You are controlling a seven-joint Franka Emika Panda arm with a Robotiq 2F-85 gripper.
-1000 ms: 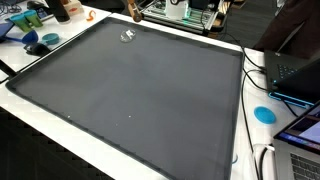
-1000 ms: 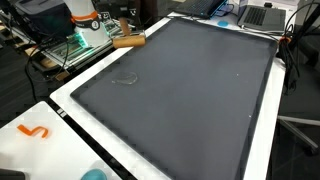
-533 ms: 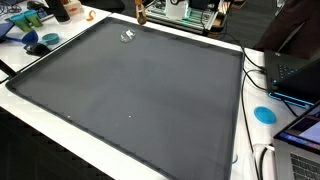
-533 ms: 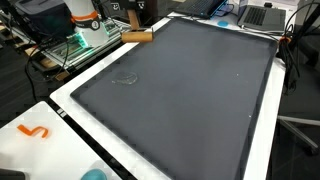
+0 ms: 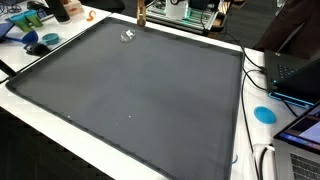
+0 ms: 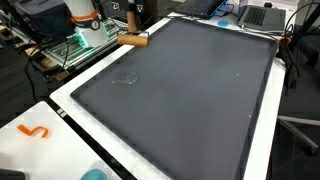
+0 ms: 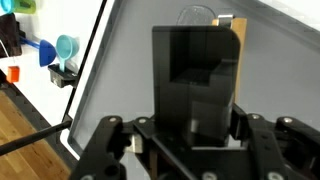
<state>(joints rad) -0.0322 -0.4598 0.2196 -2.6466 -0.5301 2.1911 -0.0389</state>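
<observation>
My gripper (image 7: 195, 115) is shut on a tan wooden block. It hangs over the far rim of the large dark grey mat (image 5: 130, 95). In both exterior views the block (image 6: 133, 40) shows as a tan wooden bar, tilted slightly, just above the mat's edge (image 5: 140, 16). The gripper (image 6: 131, 14) comes down on it from above. A small clear object (image 5: 128, 36) lies on the mat (image 6: 190, 90) a short way from the block; it also shows (image 6: 126, 79) (image 7: 197, 14) in the other views.
The mat lies on a white table (image 6: 60, 125), with an orange object on the table beside it. Laptops (image 5: 295, 70) and a blue disc (image 5: 264, 114) sit along one side. Blue items (image 5: 40, 42) stand at a corner, and a blue scoop (image 7: 64, 50) shows in the wrist view.
The held block has shifted slightly along the mat's far edge and tilted back a little. The clear object has not moved.
</observation>
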